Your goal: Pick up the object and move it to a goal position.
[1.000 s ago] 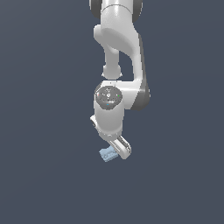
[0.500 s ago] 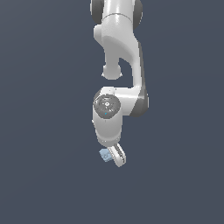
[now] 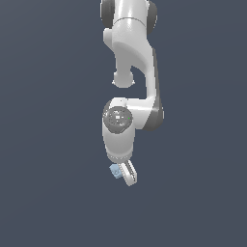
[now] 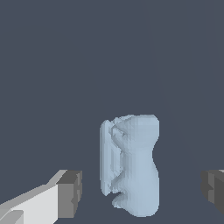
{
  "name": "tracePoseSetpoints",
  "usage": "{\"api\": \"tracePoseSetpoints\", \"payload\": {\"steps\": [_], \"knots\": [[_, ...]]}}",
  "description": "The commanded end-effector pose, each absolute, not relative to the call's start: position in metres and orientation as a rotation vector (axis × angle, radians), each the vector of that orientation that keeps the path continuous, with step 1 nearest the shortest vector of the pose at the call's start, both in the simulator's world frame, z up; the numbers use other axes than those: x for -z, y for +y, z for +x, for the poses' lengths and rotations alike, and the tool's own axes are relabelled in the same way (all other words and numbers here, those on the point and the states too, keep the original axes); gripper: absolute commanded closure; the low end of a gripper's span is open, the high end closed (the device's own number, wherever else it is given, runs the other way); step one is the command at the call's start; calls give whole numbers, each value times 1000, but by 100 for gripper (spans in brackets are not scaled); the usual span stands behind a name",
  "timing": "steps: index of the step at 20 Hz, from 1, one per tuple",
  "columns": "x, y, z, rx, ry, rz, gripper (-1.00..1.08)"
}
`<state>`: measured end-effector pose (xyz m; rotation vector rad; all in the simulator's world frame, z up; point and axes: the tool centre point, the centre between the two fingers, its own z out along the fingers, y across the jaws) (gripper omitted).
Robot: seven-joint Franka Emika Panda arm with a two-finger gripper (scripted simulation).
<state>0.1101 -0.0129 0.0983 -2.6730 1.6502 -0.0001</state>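
The gripper (image 4: pixel 140 190) is spread wide, holding nothing. The object (image 4: pixel 130 164) stands between the dark pads (image 4: pixel 70 192), touching neither, low in the wrist frame. Its long axis crosses the closing line, favouring a squeeze across its narrow width.

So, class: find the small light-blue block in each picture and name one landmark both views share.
Exterior view: the light-blue block sits low in the picture, just below the arm's wrist, beside the tool on the exterior view's left.
Wrist view: the block fills the lower middle, in the gap between the two dark finger pads, touching neither.
Shared landmark: the tool's fingers.
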Motion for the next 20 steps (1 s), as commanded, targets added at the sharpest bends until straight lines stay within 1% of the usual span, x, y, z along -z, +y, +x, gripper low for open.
{"api": "tracePoseSetpoints", "payload": {"steps": [1,10,17,18,20], "knots": [[-95,-13,110,0,1650,-2673,-92],[-52,-13,109,0,1656,-2669,-92],[-49,-13,110,0,1657,-2669,-92],[-49,-13,110,0,1657,-2669,108],[-49,-13,110,0,1657,-2669,108]]}}
